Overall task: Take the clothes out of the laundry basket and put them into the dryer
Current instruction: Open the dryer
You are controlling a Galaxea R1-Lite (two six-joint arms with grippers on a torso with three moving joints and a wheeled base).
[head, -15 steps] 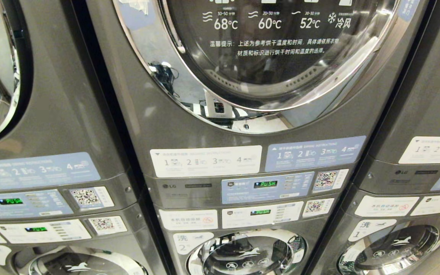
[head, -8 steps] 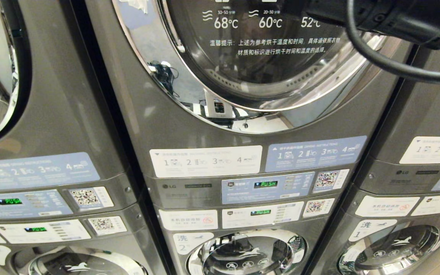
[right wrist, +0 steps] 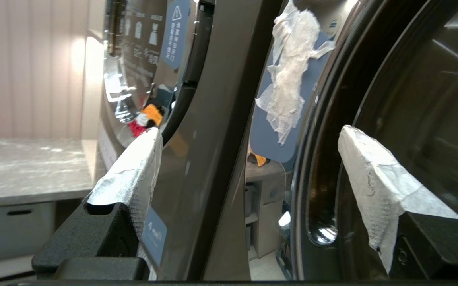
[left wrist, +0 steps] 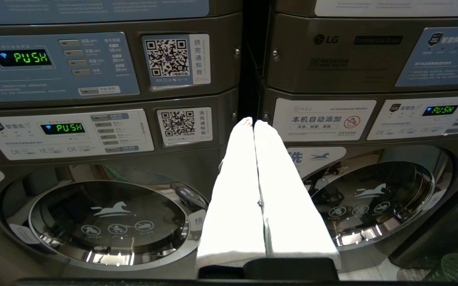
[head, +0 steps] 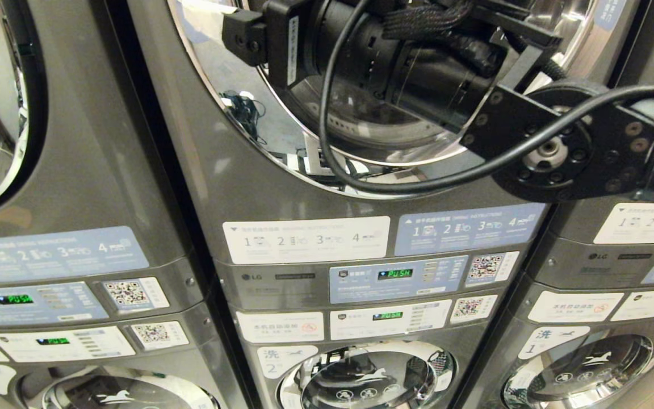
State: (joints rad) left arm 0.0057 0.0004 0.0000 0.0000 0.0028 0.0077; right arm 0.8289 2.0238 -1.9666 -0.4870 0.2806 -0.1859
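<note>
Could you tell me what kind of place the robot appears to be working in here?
Most likely a self-service laundromat: identical stacked LG machines stand side by side, each with a QR code sticker, a green "PUSH" display and numbered instruction labels.

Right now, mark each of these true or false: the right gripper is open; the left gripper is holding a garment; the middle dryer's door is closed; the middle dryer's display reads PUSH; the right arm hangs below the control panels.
1. The right gripper is open. True: its white-wrapped fingers stand wide apart.
2. The left gripper holds a garment. False: its fingers are pressed together on nothing.
3. The middle dryer door is closed. True.
4. The middle dryer's display reads PUSH. True.
5. The right arm hangs below the control panels. False: it reaches across the dryer door, above them.
</note>
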